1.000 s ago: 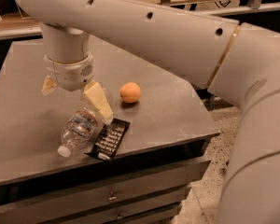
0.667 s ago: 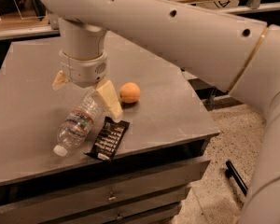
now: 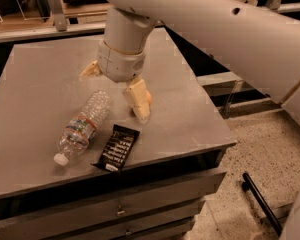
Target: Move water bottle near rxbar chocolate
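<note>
My gripper (image 3: 114,93), jaws apart and empty, hovers at 1 o'clock from the water bottle (image 3: 84,126) lying beside the rxbar chocolate (image 3: 117,147); probably light, crushable, prone to roll, so I would grasp across its ribbed middle.

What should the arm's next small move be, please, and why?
Probably lift the gripper clear: it hangs open and empty above the table, and the water bottle already lies on its side beside the rxbar chocolate.
</note>
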You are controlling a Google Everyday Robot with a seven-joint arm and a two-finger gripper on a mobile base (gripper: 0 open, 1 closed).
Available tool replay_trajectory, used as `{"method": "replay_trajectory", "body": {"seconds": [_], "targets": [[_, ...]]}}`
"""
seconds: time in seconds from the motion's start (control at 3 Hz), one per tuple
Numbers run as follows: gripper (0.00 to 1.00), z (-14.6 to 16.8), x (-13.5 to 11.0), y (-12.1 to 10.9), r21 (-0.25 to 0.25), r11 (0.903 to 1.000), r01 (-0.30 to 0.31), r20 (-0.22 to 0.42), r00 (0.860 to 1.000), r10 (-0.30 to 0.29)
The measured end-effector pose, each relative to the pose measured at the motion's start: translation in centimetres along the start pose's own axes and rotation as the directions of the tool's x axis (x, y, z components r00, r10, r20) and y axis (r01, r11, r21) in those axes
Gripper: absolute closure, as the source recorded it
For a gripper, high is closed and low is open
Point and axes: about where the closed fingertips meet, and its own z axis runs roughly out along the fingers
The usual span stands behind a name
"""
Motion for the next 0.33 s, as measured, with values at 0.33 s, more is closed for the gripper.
{"method": "replay_trajectory", "body": {"seconds": [0.33], "targets": [[0.0,0.0,0.0,-0.01,0.0,1.0,0.0,0.0,1.0,0.0]]}}
